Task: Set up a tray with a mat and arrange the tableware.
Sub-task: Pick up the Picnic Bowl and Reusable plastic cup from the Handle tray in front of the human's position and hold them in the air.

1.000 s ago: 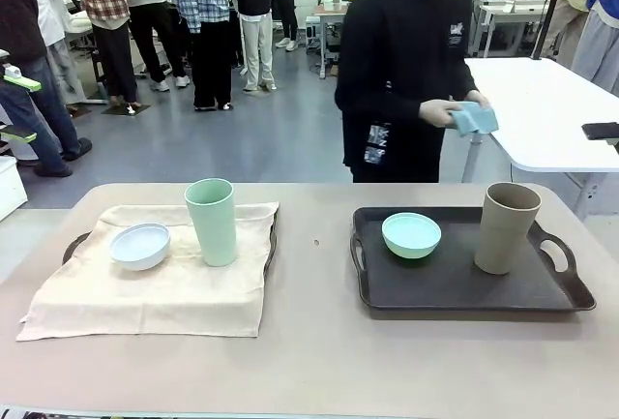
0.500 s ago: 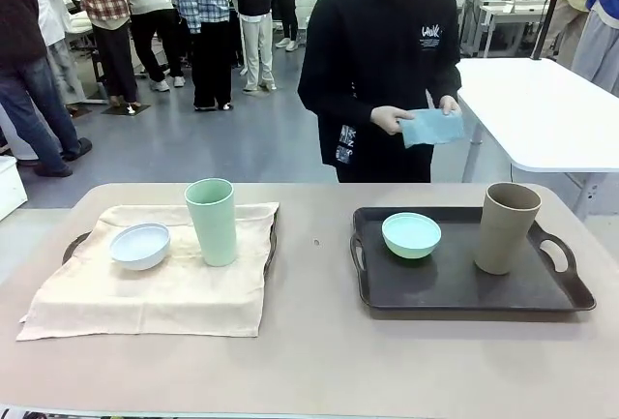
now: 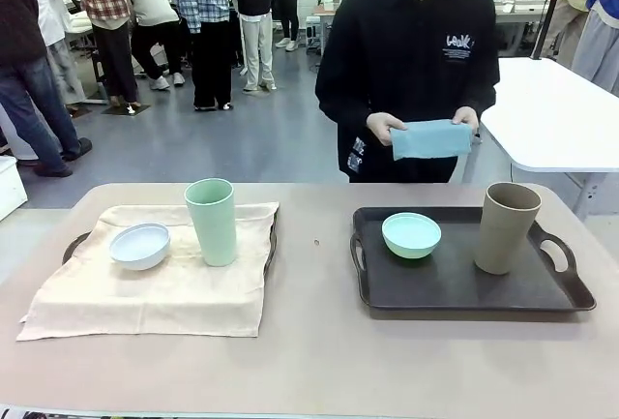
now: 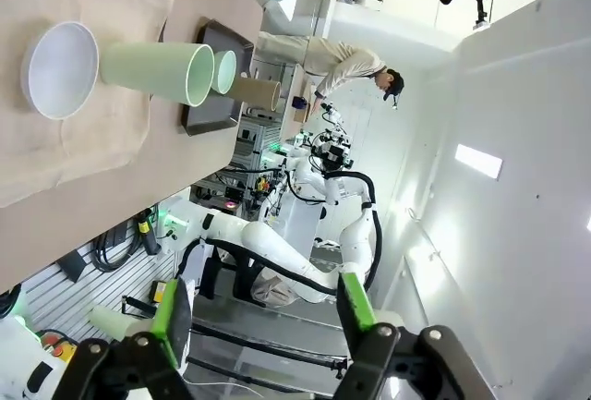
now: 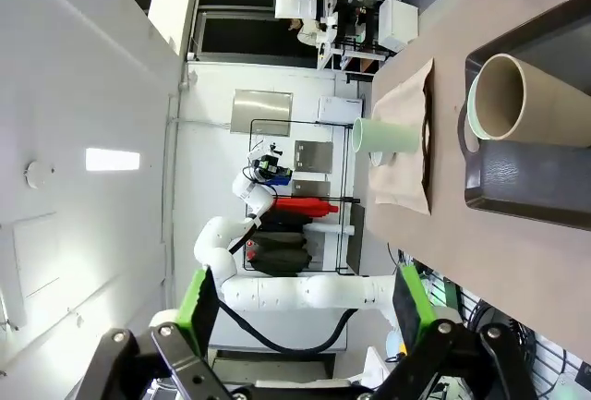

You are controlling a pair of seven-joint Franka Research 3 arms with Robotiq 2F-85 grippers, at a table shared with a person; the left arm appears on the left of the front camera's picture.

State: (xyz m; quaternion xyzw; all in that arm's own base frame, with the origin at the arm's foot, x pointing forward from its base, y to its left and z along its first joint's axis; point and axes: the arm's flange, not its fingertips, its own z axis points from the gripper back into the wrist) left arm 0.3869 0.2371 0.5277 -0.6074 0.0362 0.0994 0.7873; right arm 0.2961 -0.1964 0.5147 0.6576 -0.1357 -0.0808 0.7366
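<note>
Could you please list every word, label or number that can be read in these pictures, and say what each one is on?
Chest logo on the person's black top: white letters, too blurred to read.
Hem print on the same top: too small to read.
No print visible on the green cup, tan cup, white bowl or mint bowl.

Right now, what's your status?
Left gripper, right gripper open, empty. White bowl, green cup on beige mat. Mint bowl, tan cup on bare tray. Person holds blue cloth.
</note>
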